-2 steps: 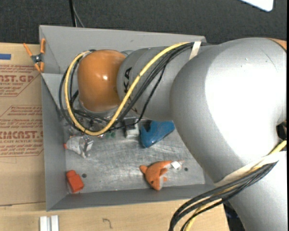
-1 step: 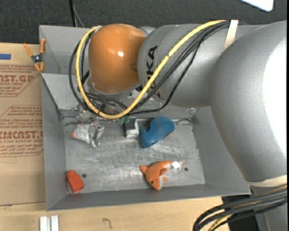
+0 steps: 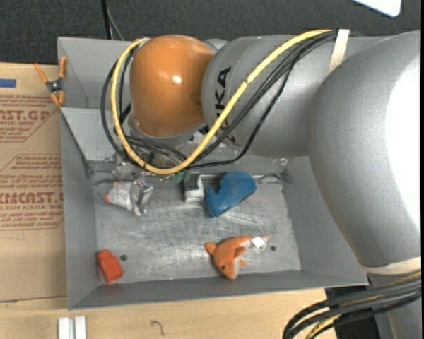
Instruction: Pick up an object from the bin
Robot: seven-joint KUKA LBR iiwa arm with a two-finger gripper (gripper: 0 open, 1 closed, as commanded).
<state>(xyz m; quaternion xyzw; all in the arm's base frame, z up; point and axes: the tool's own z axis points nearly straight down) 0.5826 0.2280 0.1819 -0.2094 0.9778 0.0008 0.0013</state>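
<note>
**Item: bin-picking station, one arm.**

- Hand (image 3: 144,183): low in the upper left of the bin (image 3: 81,210), under the arm's orange cover (image 3: 171,83). Whether it is apart or together cannot be told.
- Likely pick: a crumpled silvery wrapper (image 3: 127,198), left of centre, just beside the hand.
- Other contents:
  - small white-and-green piece (image 3: 191,188) and blue rounded lump (image 3: 230,193), centre
  - orange fish-shaped toy (image 3: 230,254), lower centre
  - orange-red block (image 3: 109,266), lower left corner
- Risks (judged):
  - The wrapper looks thin and springy, so it may slip or collapse when closed on.
  - It lies near the bin's sloping wall, which the hand could scrape.
  - Loose cables (image 3: 155,162) hang low and could snag.
- Surface: scuffed grey metal floor.
- Setting: the bin rests on a light wood table (image 3: 198,315), with dark ground along the top of the frame.
</note>
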